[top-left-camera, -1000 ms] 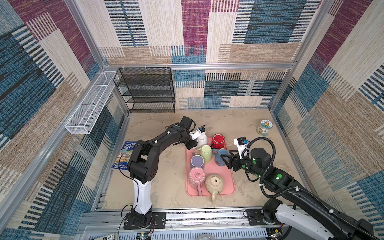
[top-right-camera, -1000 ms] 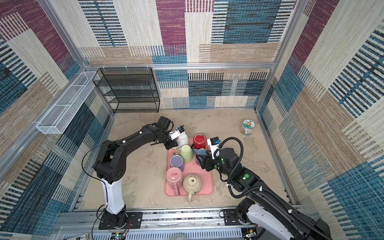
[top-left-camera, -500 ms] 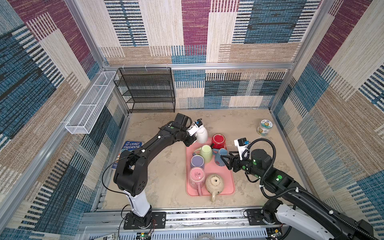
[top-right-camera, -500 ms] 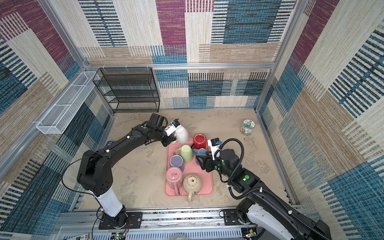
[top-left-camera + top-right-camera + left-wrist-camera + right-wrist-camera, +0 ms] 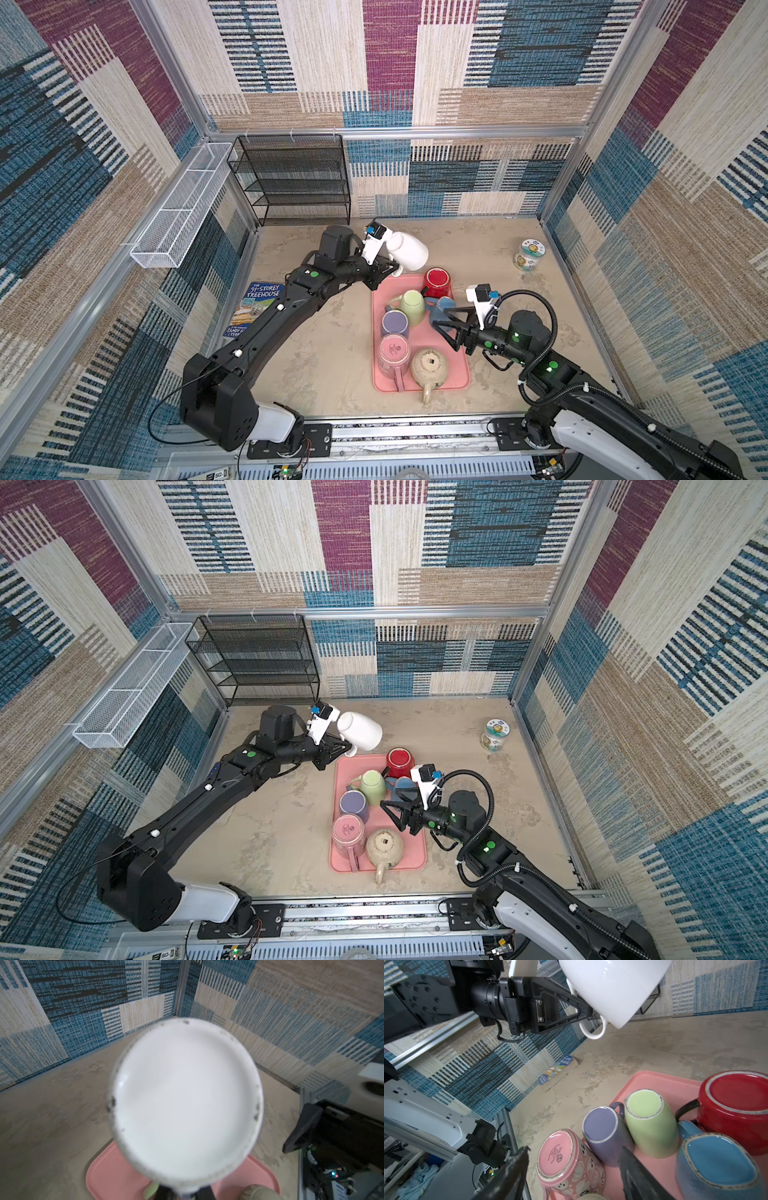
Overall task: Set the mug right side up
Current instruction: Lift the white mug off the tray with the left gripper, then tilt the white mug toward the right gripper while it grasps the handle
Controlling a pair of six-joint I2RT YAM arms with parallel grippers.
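A white mug (image 5: 409, 250) (image 5: 361, 731) hangs tilted in the air over the far left corner of the pink tray (image 5: 382, 291). My left gripper (image 5: 388, 270) (image 5: 343, 749) is shut on its handle (image 5: 591, 1031). The mug's base (image 5: 185, 1101) fills the left wrist view and hides the jaws there. In the right wrist view the mug (image 5: 614, 987) shows high up beside the left gripper's fingers (image 5: 571, 1005). My right gripper (image 5: 442, 334) (image 5: 390, 816) (image 5: 573, 1157) stands open and empty over the tray's right side, close to the blue mug.
Several mugs stand upside down on the tray: red (image 5: 438, 282), green (image 5: 411, 305), purple (image 5: 395, 324), blue (image 5: 442, 307), pink (image 5: 392, 353) and beige (image 5: 430, 368). A black wire rack (image 5: 291, 178), a white wire basket (image 5: 178, 208), a book (image 5: 257, 307) and a jar (image 5: 528, 255) stand around.
The left arm has lifted the white mug up and toward the back wall, tipping it, while its elbow swung low. The right gripper has stayed over the tray.
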